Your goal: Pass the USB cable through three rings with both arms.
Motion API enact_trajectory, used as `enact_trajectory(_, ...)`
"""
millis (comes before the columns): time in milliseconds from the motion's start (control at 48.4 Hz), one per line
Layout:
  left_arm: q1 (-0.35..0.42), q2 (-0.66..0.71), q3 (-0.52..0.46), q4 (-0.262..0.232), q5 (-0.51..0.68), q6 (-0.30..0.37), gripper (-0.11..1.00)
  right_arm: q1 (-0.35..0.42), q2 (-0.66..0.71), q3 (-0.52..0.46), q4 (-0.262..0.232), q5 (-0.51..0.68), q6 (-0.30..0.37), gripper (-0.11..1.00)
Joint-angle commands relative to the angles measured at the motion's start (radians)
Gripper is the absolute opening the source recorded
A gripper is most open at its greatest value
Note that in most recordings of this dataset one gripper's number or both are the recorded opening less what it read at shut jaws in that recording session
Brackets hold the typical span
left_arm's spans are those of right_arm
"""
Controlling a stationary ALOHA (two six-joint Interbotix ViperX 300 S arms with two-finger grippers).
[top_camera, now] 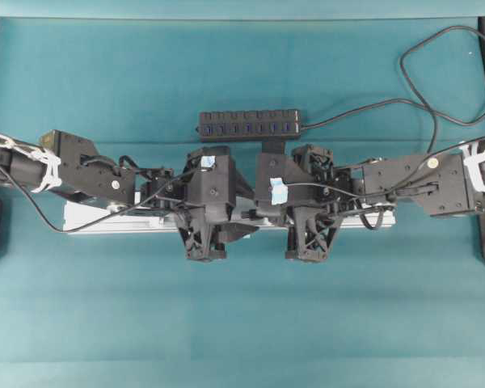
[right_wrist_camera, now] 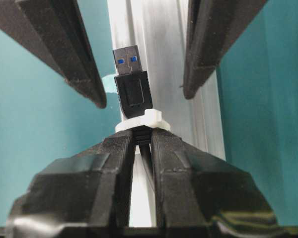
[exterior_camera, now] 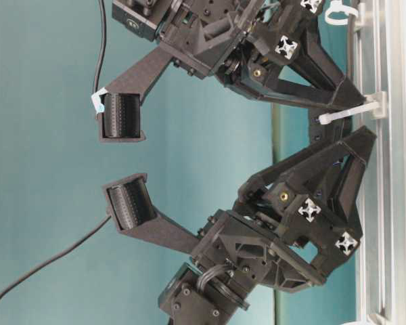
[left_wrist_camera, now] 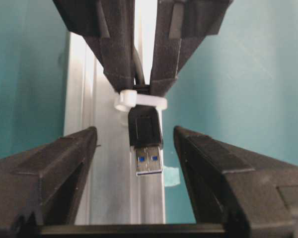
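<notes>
Left gripper (left_wrist_camera: 149,148): jaws stand wide apart; the plug hangs in the gap, touching neither finger.
USB plug (left_wrist_camera: 148,141): poked through a white ring (left_wrist_camera: 139,101), silver tip toward the left wrist camera, long axis running straight along the rail and in line with the left gripper's reach.
Right gripper (right_wrist_camera: 141,144): fingers pressed together on the USB cable (right_wrist_camera: 149,168) just behind the ring, holding the plug out past it.
Key relation: plug lies dead ahead of the left jaws and centred between them; left arm is the nearer free tool, so the handover likely calls only for closing on the plug body.
In the way: ring sits tight against the right fingertips, so little room behind the plug; grip should land forward of the ring.
Rail (left_wrist_camera: 109,163): aluminium bar beneath, parallel to the plug.
Beyond: black multi-port hub (top_camera: 249,124) on the teal cloth, well apart from the work.
</notes>
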Motion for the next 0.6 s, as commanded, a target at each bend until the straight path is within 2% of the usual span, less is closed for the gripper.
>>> enact_trajectory(0, -0.002, -0.005, -0.015, 0.003, -0.008, -0.002, 0.75, 0.006, -0.009, -0.011, 0.003, -0.006, 0.009, -0.07)
enact_trajectory(103, -0.003, -0.005, -0.018, 0.003, -0.003, -0.002, 0.71, 0.005, -0.011, -0.011, 0.003, -0.006, 0.009, -0.07)
enact_trajectory(165, -0.005, -0.002, -0.021, 0.003, -0.003, 0.0, 0.65, 0.006, -0.011, -0.011, 0.003, -0.006, 0.009, -0.07)
enact_trajectory(392, -0.008, 0.0, -0.029, 0.003, -0.005, 0.011, 0.22, 0.005, -0.011, -0.011, 0.003, -0.008, 0.008, -0.07)
enact_trajectory(578, -0.008, 0.0, -0.028, 0.003, 0.0, 0.012, 0.22, 0.006, -0.011, -0.011, 0.003, -0.015, 0.009, -0.07)
